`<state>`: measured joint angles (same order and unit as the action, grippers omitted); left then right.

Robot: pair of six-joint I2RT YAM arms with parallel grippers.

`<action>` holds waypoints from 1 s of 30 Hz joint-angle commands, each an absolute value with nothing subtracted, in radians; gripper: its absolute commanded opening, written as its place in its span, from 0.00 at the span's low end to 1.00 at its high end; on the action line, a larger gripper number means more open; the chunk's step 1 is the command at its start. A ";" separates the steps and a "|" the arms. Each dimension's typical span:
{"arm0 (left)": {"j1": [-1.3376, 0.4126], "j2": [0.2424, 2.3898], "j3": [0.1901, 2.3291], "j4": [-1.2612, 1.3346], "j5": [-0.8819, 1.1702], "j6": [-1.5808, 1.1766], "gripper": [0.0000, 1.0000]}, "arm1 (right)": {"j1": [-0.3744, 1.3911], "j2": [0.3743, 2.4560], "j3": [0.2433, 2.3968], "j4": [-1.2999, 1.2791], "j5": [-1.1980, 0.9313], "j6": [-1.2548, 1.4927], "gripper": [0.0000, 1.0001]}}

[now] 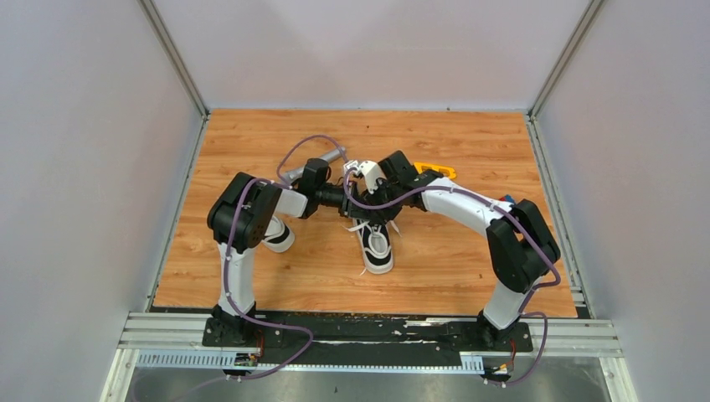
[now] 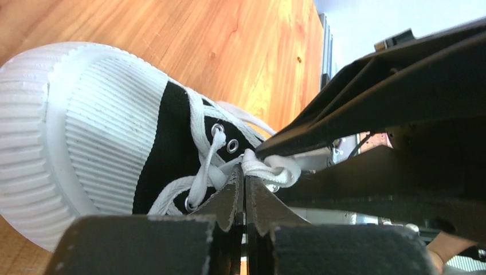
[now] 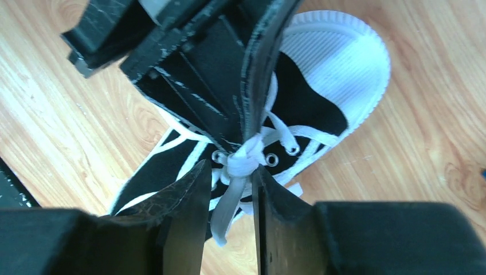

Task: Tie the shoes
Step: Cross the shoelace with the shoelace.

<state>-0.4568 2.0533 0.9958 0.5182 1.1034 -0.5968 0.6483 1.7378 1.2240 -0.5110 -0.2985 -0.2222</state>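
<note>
Wooden table [image 1: 469, 268], and our shoe [image 1: 377, 251] lies mid-table, heel toward us, toe pointing away. At its knot [image 3: 245, 157] we meet tip to tip: right gripper [image 3: 231, 172] with jaws parted around the loose lace end [image 3: 223, 217], left gripper [image 2: 245, 192] seemingly pinched tight on the knot.

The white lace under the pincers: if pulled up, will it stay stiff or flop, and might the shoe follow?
Probably floppy: the lace droops limply between the right pincer's open fingers. It looks flat and woven, so likely not slippery. The shoe seems small and light, so a pull by the shut left pincer may drag it.
</note>
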 commanded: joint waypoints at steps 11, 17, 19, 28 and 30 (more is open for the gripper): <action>-0.471 1.985 0.986 0.521 1.042 -0.511 0.00 | 0.530 1.719 1.346 -0.656 -0.574 -0.220 0.49; -0.471 1.958 0.986 0.438 1.055 -0.296 0.00 | 0.392 1.795 1.462 -0.686 -0.750 -0.231 0.47; -0.472 1.959 0.990 0.421 1.054 -0.224 0.00 | 0.388 1.840 1.493 -0.688 -0.751 -0.229 0.42; -0.473 1.964 1.036 0.337 1.066 -0.110 0.00 | 0.389 2.016 1.541 -0.695 -0.791 -0.237 0.21; -0.473 1.967 1.041 0.337 1.067 -0.109 0.00 | 0.388 2.022 1.525 -0.696 -0.801 -0.271 0.20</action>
<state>-0.4698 2.0060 1.0122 0.3767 1.0710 -0.1913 0.3828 2.0285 1.5230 -0.6899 -0.7341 -0.2161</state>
